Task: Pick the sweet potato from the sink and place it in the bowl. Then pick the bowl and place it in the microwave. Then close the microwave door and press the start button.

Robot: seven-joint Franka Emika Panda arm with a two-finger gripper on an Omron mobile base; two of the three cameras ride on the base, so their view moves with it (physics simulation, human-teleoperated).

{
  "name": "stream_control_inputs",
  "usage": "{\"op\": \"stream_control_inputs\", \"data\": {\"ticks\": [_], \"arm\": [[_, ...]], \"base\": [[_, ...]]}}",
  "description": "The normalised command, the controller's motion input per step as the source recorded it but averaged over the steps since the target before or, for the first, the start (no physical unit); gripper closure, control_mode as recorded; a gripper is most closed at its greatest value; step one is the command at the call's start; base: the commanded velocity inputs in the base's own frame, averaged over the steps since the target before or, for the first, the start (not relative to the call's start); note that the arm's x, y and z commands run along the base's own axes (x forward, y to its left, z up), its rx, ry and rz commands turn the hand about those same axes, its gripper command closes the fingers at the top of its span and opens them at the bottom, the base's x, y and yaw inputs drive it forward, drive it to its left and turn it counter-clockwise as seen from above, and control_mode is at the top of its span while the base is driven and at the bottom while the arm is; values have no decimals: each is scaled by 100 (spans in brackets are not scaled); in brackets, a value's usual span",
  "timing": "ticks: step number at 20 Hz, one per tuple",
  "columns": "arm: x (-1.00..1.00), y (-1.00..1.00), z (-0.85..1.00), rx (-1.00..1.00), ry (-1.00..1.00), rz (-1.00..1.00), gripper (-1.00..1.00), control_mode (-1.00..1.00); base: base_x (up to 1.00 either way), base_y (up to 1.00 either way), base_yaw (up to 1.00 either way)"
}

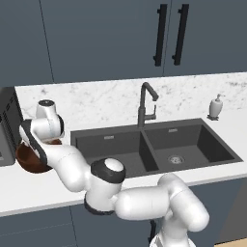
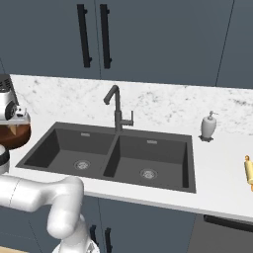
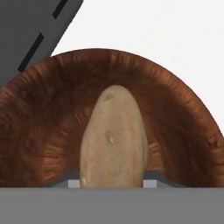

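The reddish-brown bowl [image 1: 30,164] [image 2: 14,136] [image 3: 39,122] stands on the white counter left of the dark double sink [image 1: 120,147] [image 2: 64,143]. My gripper [image 3: 111,183] points down into the bowl, with the hand [image 1: 47,123] right above it. The sweet potato [image 3: 113,140], tan in the hand view, sits lengthwise between my fingers inside the bowl's rim, and a finger presses each of its sides. Whether it rests on the bowl's bottom is hidden. A piece of the microwave [image 1: 6,130] shows at the left edge, just beside the bowl.
A tall dark faucet [image 1: 143,103] [image 2: 117,108] rises behind the sink. A white soap dispenser [image 1: 215,107] [image 2: 208,126] stands at the back right. A wooden rolling pin [image 2: 248,170] lies on the counter far right. Dark cabinets hang above.
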Motion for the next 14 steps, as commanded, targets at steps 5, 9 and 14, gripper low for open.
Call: {"op": "stream_control_inputs", "data": {"ticks": [5,9,14], "arm": [[27,24,-50,-2,0,0,100,-100],[24,23,-44,-1,0,0,100,-100],[1,5,-9,0,1,0,-100,-100]], "base": [[0,0,0],[0,0,0],[0,0,0]]}}
